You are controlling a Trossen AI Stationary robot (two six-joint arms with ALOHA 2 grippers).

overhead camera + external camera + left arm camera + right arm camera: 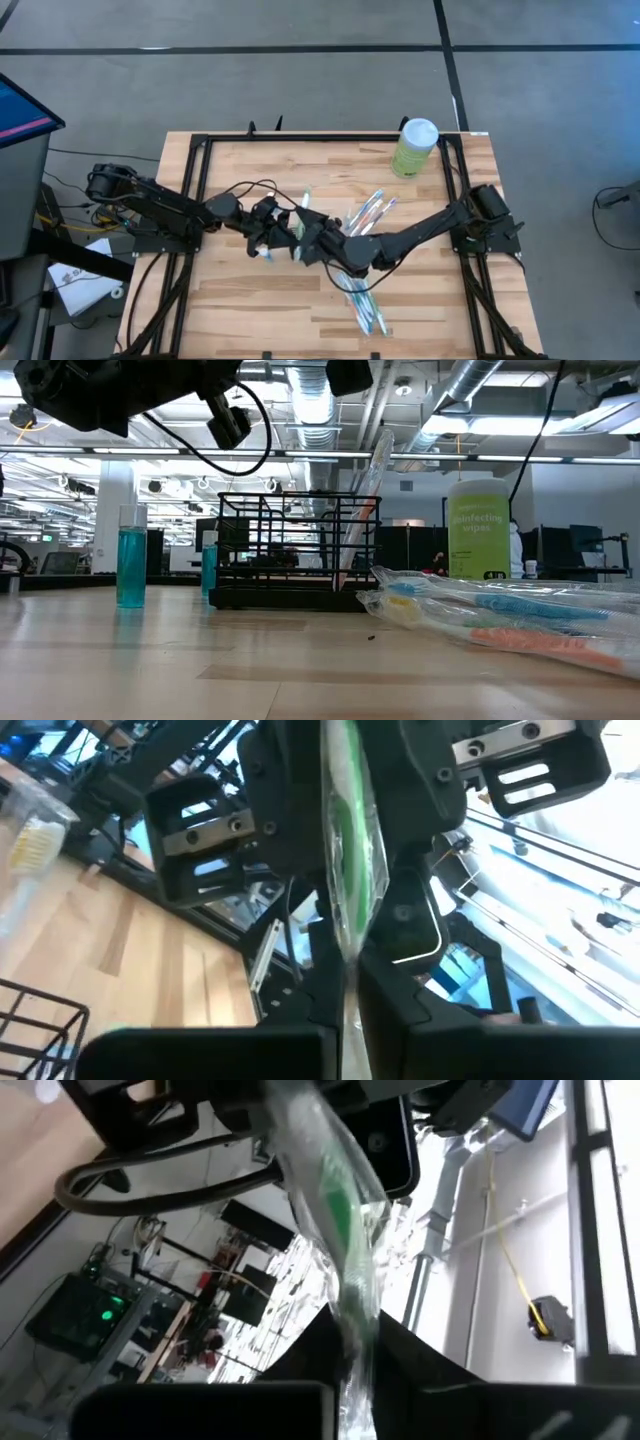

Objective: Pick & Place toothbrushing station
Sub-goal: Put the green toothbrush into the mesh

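Midway across the worktop, both jaws pinch one clear-wrapped green toothbrush (352,850), held level above the black wire-mesh toothbrushing station (290,550); left gripper (272,232) nearer than right gripper (312,238).

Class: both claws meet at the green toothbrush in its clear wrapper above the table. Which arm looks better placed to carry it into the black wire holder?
Probably the right. The left claw is starting to let go of the wrapped toothbrush, though it hangs nearer the black wire holder. The right claw grips the same wrapper from the other side.
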